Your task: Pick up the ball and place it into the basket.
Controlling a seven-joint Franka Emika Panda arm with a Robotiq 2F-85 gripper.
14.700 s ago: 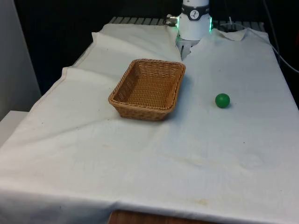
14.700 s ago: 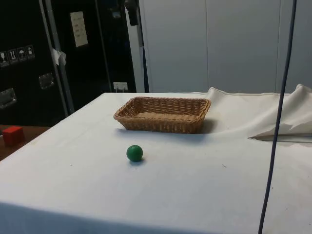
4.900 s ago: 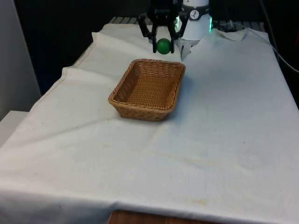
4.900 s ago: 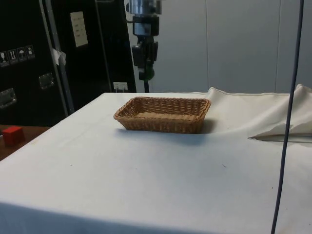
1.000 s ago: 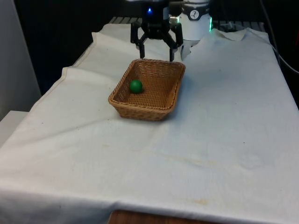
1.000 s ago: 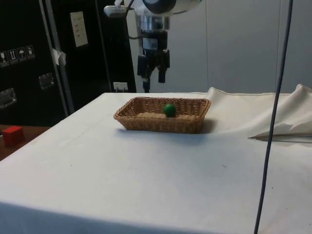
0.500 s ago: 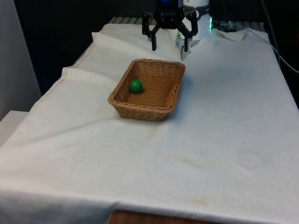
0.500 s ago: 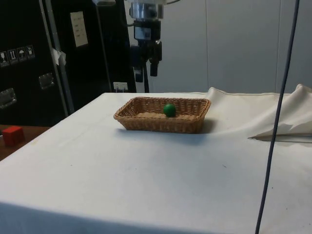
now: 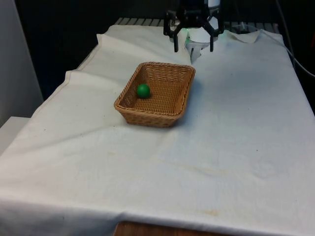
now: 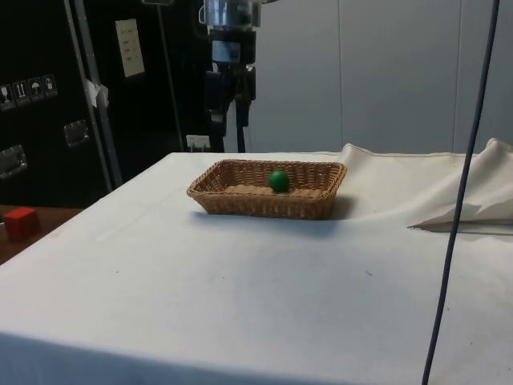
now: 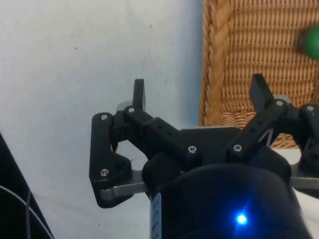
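Front view: the green ball (image 9: 143, 90) lies inside the woven wicker basket (image 9: 172, 114), toward its nine-o'clock wall. The black gripper (image 9: 193, 48) hangs above the cloth at about one o'clock from the ball, well apart, fingers spread wide and empty.

Side view: the gripper (image 10: 224, 118) hangs above the basket's (image 10: 264, 205) left end; the round, smooth ball (image 10: 278, 180) shows over the braided rim.

Wrist view: the spread fingers (image 11: 139, 94) frame the basket's (image 11: 211, 74) edge and the white cloth (image 11: 89, 55); the ball (image 11: 312, 42) sits on the tight weave.

woven wicker basket (image 9: 156, 94), smooth ball (image 9: 143, 90)
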